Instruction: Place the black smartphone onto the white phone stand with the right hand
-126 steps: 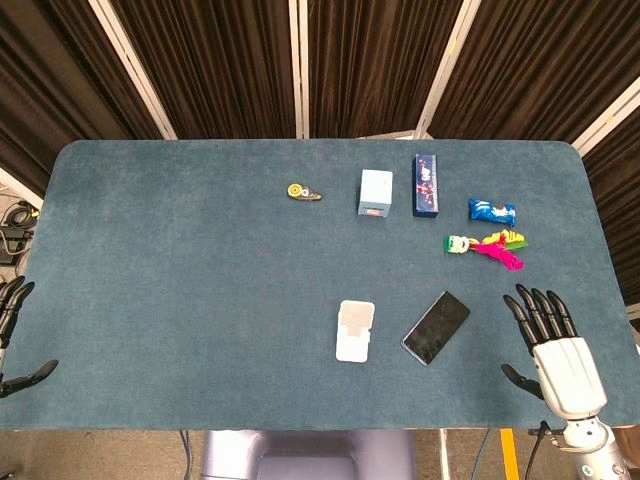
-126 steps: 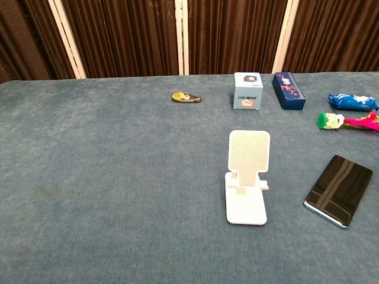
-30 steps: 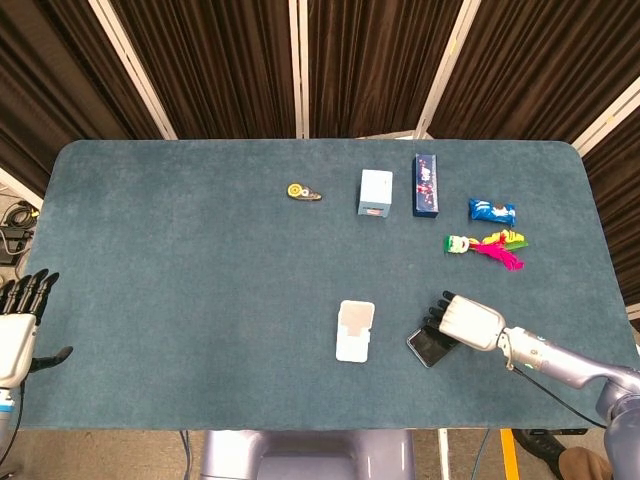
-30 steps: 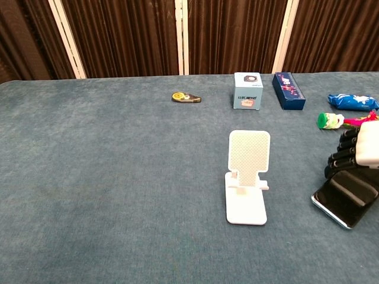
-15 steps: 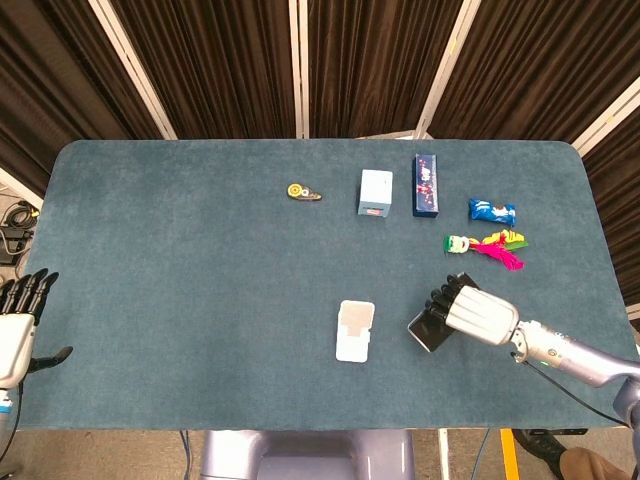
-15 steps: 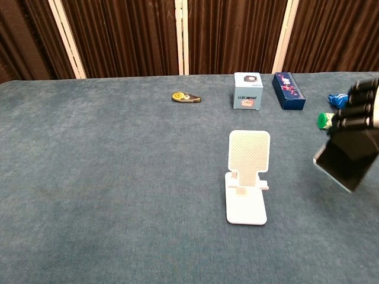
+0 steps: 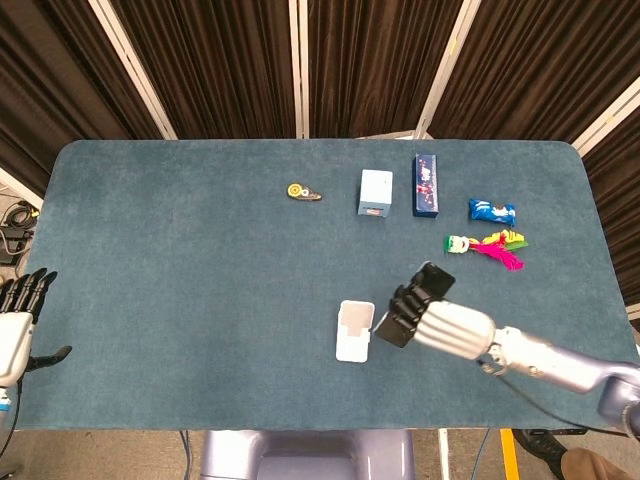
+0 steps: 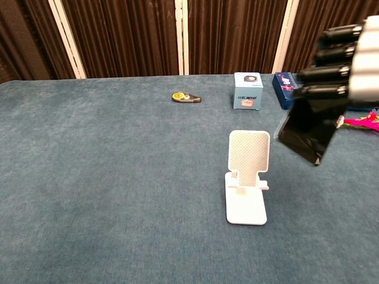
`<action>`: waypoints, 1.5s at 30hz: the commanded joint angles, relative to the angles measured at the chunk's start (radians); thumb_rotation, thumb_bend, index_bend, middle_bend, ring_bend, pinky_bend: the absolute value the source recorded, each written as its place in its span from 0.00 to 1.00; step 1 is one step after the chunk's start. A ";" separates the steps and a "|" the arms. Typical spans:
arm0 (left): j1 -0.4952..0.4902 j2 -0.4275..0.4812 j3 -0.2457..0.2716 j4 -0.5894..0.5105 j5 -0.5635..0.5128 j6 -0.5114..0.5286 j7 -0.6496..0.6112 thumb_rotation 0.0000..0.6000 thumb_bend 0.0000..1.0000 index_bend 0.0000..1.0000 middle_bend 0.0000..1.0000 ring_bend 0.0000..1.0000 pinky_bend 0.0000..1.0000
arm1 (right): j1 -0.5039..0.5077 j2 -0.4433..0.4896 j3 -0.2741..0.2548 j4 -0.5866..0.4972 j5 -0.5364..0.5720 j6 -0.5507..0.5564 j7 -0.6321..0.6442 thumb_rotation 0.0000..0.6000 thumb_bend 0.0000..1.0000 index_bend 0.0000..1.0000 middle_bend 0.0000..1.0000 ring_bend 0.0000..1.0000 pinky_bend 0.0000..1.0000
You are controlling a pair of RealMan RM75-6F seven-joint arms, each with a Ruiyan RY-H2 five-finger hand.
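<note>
Right hand point(image 8: 343, 59): fingers wrapped round the black smartphone point(image 8: 307, 135), held tilted above the table (off the cloth)
Smartphone: just right of the white phone stand point(image 8: 247, 177)
Left hand point(image 7: 14, 320): fingers spread, holding nothing, near-left edge

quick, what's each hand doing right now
Left hand: open, holding nothing, at the table's left edge.
Right hand: grips the black smartphone above the table, just right of the white phone stand.
</note>
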 commanded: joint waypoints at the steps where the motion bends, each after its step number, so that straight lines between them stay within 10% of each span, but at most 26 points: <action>1: 0.000 0.003 -0.002 0.000 -0.002 0.000 -0.005 1.00 0.00 0.00 0.00 0.00 0.00 | 0.045 0.043 0.057 -0.153 -0.013 -0.156 -0.181 1.00 0.32 0.56 0.57 0.47 0.44; 12: -0.007 0.013 -0.007 0.005 -0.021 -0.017 -0.027 1.00 0.00 0.00 0.00 0.00 0.00 | 0.038 0.006 0.161 -0.322 0.082 -0.424 -0.548 1.00 0.32 0.55 0.56 0.48 0.44; 45: -0.019 0.013 -0.009 0.014 -0.047 -0.039 -0.032 1.00 0.00 0.00 0.00 0.00 0.00 | 0.043 -0.082 0.226 -0.414 0.100 -0.706 -0.806 1.00 0.32 0.55 0.55 0.43 0.32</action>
